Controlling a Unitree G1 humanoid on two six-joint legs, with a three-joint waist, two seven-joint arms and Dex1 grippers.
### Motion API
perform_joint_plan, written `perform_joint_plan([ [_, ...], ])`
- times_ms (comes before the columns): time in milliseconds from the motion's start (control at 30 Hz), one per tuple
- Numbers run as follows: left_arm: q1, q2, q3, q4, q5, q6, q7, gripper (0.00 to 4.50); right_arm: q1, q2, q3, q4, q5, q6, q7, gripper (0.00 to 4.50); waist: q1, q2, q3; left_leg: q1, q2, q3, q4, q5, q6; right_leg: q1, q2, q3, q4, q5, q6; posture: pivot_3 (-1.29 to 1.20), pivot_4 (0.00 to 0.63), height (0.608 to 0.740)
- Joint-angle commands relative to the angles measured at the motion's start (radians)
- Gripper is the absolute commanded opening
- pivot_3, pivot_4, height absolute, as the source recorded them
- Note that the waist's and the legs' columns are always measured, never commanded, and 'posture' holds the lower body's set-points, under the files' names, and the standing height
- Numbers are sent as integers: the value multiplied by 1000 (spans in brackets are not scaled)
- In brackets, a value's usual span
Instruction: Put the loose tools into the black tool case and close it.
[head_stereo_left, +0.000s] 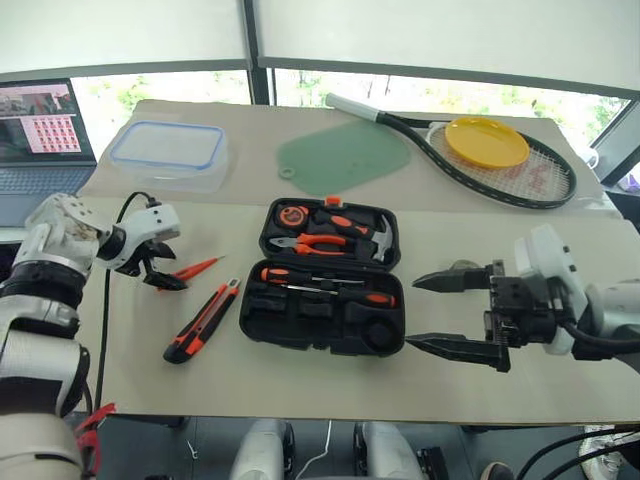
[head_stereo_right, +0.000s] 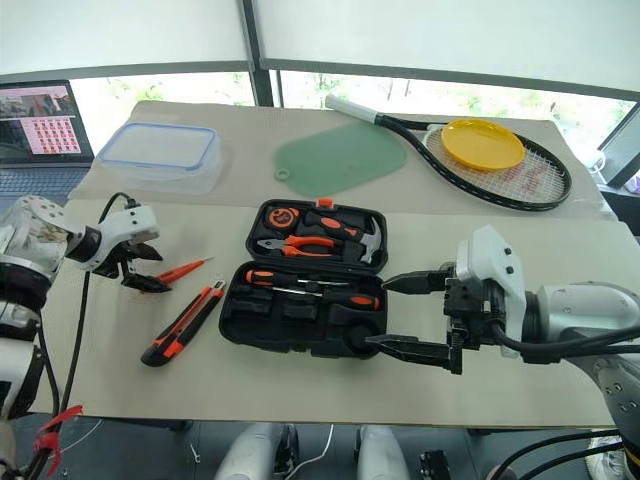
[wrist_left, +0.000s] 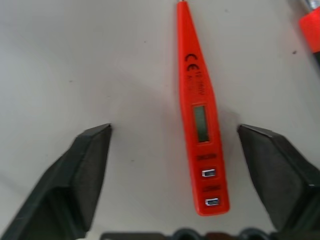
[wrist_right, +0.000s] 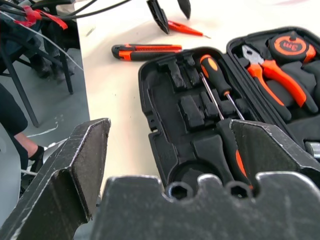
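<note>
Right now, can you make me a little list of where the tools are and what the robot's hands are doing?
case: black tool case lies open on the table, two screwdrivers already inside
tester: red tester screwdriver on the table, left of the case
knife: utility knife on the table, left of the case
left gripper: jaws open over the tester, one each side, not touching
right gripper: jaws open, empty, right of the case
</note>
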Motion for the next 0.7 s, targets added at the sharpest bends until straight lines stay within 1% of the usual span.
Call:
perform_joint_plan([
  [33, -4, -16, -10, 60, 29, -41, -16, 2706, 12, -14, -43, -28, 23, -33, -17, 4500, -1, 0, 0, 0, 0, 0, 0, 0, 0, 0, 0, 0, 0, 0, 0, 0, 150, 738],
  [67, -5, -19, -5, 68, 31, -45, -17, 2252, 17, -16, -45, -28, 25, -37, -20, 4500, -1, 0, 0, 0, 0, 0, 0, 0, 1, 0, -1, 0, 0, 0, 1, 0, 150, 738],
  [167, -3, -15, 14, 70, 25, -54, -17, 1238, 32, -22, -53, -27, 25, -46, -25, 4500, -2, 0, 0, 0, 0, 0, 0, -1, 1, 0, -1, 1, 0, 0, 1, 0, 150, 738],
  [200, -4, -11, 26, 63, 17, -58, -15, 760, 36, -24, -56, -25, 25, -48, -27, 4500, -1, 0, 0, 0, 0, 0, 0, 0, 1, 0, -1, 1, 0, 0, 1, 0, 150, 738],
  [233, -8, -7, 40, 54, 9, -60, -13, 455, 41, -27, -60, -23, 25, -50, -28, 4500, -2, 0, 0, 0, 0, 0, 0, 0, 1, 0, -1, 1, 0, 0, 1, 0, 150, 738],
  [267, -15, -4, 58, 25, -9, -60, -22, 395, 46, -29, -64, -21, 27, -51, -30, 4500, -2, 0, 0, 0, 0, 0, 0, -1, 1, 0, -1, 1, 0, 0, 1, 0, 150, 738],
  [367, -18, 2, 104, -88, -68, -54, -76, 395, 65, -34, -81, -21, 35, -50, -33, 4500, 0, -1, 1, -1, 0, -1, 1, -1, 1, 0, -1, 0, 1, 0, 1, 0, 150, 738],
  [433, -6, -13, 129, -286, -139, -41, -131, 395, 88, -38, -90, -21, 32, -52, -28, 4500, 4, -3, 1, -3, 1, -2, 3, 0, 1, 0, -1, -1, 1, 0, 1, 0, 150, 738],
  [533, 18, -57, 116, -564, -206, 12, -172, 395, 113, -42, -94, -20, 30, -58, -27, 4500, 10, -3, 2, -5, 1, -4, 8, -2, 3, 0, -2, -2, 1, 1, 2, 0, 150, 738],
  [600, 37, -84, 92, -670, -210, 35, -166, 395, 116, -42, -90, -17, 27, -63, -29, 4500, 10, -3, 1, -5, 0, -3, 10, -3, 5, 2, -3, -1, 0, 2, 4, 0, 150, 738],
  [700, 65, -119, 43, -771, -198, 64, -161, 395, 118, -40, -81, -15, 23, -68, -37, 4500, 1, -3, 1, -4, -1, -2, 11, -4, 6, 2, -3, 2, 0, 3, 6, 0, 150, 738],
])
